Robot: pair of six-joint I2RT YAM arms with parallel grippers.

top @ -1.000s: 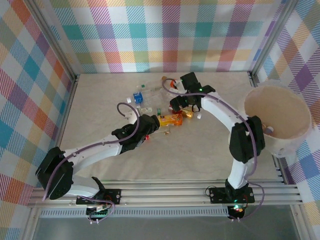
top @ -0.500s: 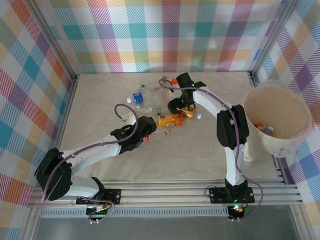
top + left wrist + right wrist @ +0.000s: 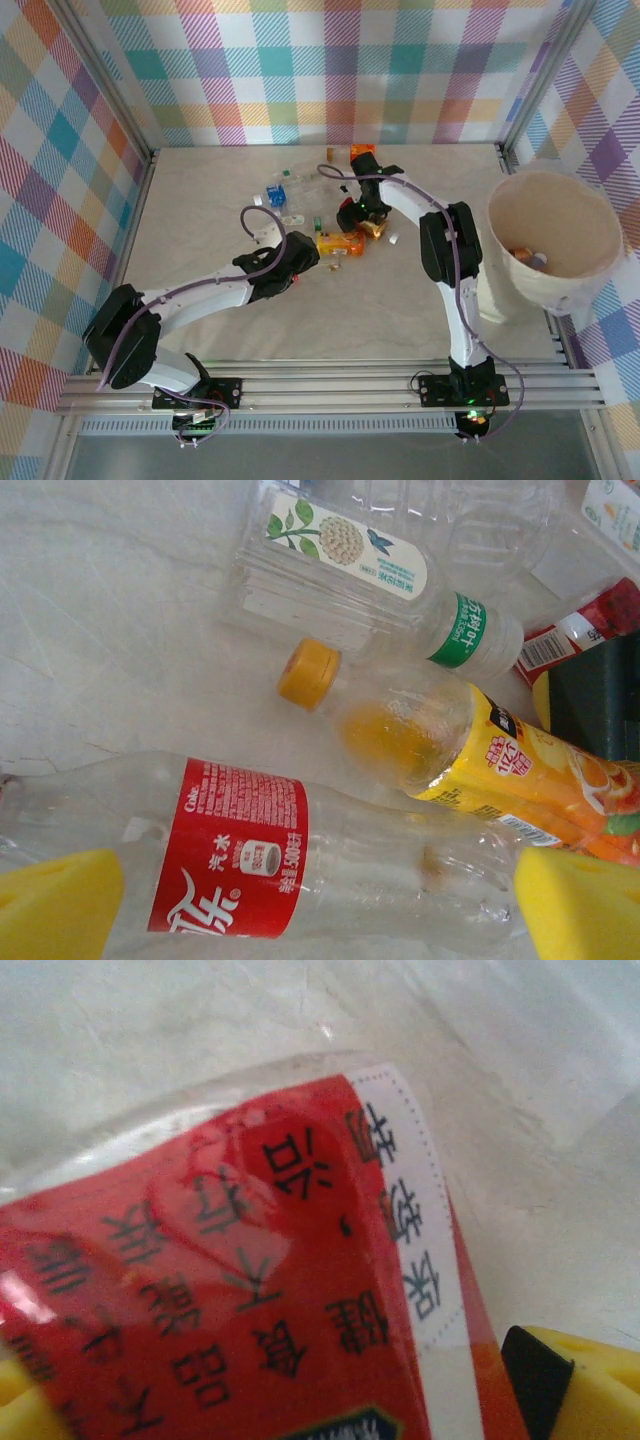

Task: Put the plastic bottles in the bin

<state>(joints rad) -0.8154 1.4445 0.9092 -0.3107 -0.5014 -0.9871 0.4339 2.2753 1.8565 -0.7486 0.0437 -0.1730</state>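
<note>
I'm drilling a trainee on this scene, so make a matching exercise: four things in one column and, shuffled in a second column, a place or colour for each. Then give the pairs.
Things
1. red-label bottle
2. orange-cap bottle
3. green-band bottle
4. bin

Place or colour
A. yellow label
B. far right of the top view
C. lying between the left jaws
D. white flower label

Pairs: 1-C, 2-A, 3-D, 4-B

Glossy clear plastic bottles (image 3: 380,870), matt marbled table (image 3: 100,630), matt cream bin (image 3: 560,215)
</note>
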